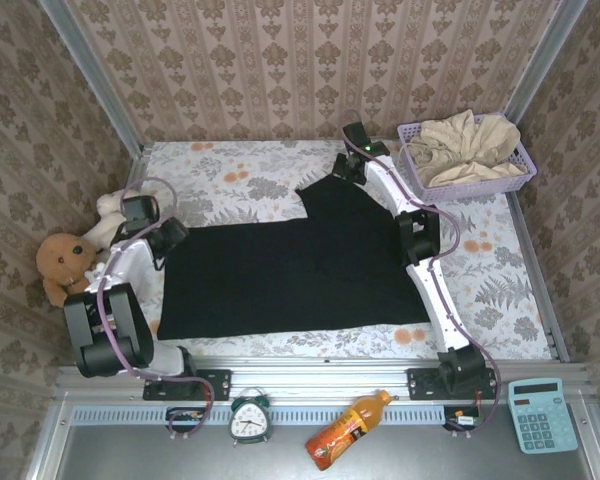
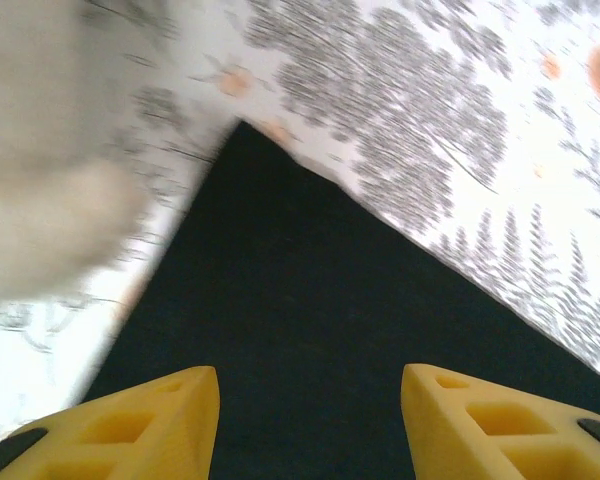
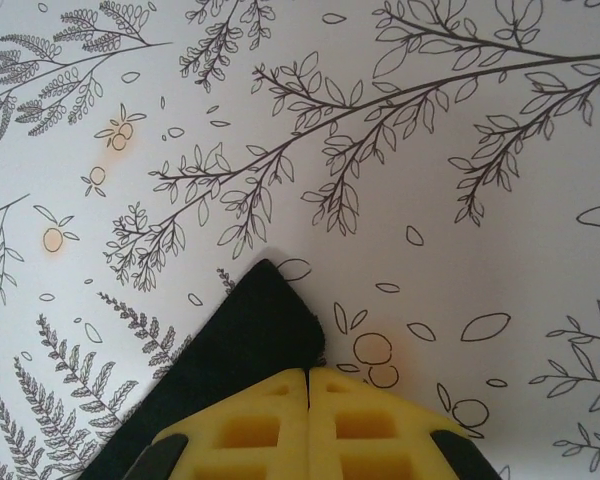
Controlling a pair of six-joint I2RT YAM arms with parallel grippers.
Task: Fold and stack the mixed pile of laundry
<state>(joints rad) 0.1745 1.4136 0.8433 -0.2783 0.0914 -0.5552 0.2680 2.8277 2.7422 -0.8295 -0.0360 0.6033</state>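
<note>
Nearest the arm bases, the left end effector (image 1: 168, 238) hangs at about nine o'clock of the black T-shirt (image 1: 290, 265). The shirt lies folded in half lengthwise across the middle of the bench (image 1: 500, 270). In the left wrist view its yellow fingers (image 2: 155, 425) stand roughly half open above a corner of the shirt and hold nothing. I cannot tell whether they touch the cloth. Just outside that edge, also at nine o'clock, sit the plush toys (image 1: 70, 262).

Farther out, at about one o'clock of the shirt, the right end effector (image 1: 346, 168) is down on the garment's far part. The right wrist view shows its jaws pressed fully together, with a pointed black corner running in under the tips, so it looks to have that corner pinched.

Farthest, at two o'clock, the lavender basket (image 1: 510, 178) holds the beige garment (image 1: 465, 145), crumpled and not yet folded.

The step in hand appears to be a later fold of the shirt, with one corner taken and the other not. Next, the left fingers need to lower and close on their corner. Then both arms should lift together and carry the edge across evenly so the cloth does not skew or drag.
</note>
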